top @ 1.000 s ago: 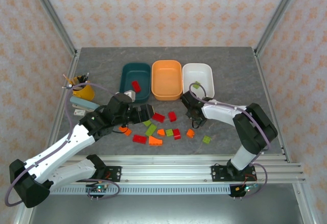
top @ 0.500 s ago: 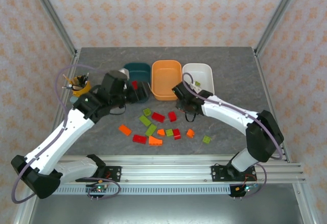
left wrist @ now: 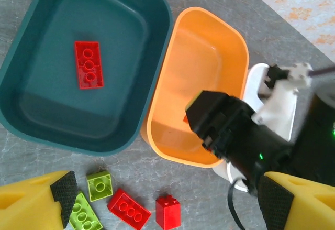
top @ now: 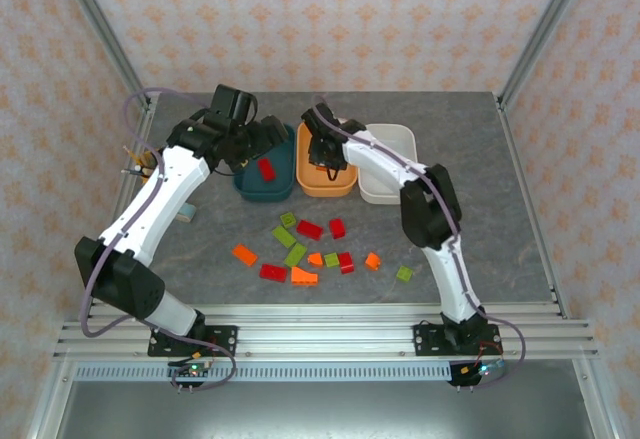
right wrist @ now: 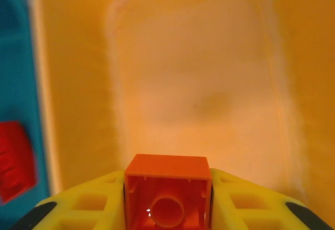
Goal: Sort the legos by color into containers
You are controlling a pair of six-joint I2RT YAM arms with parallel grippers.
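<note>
Listing from the left, the left gripper (left wrist: 168, 199) is held aloft near a dark teal rounded-rectangle plastic tub (top: 250, 189), its yellow fingers (left wrist: 31, 201) spread wide apart with nothing between them.

Entry: the dark teal tub is set leftmost of three side by side at the back of the grey speckled table (top: 480, 209). One red studded plastic brick (left wrist: 88, 65) is contained in it, laid flat with studs down.

Entry: an orange plastic tub (top: 325, 189) of the same shape is placed in the middle, just beside the teal one.

Entry: the right gripper (top: 325, 154) is hung over the inside of the orange tub, jaws clamped on a small orange plastic brick (right wrist: 167, 175). The brick is carried above the tub's floor, hollow underside turned to the wrist camera.

Entry: a white plastic tub (top: 400, 139) is set rightmost and largely covered by the right arm; its contents cannot be told.

Entry: loose bricks (top: 309, 229), about a dozen in red, orange and lime green, are scattered on the table in front of the tubs, well apart from both grippers. An orange one (top: 245, 255) is placed farthest left, a lime-green one (top: 404, 273) farthest right.
</note>
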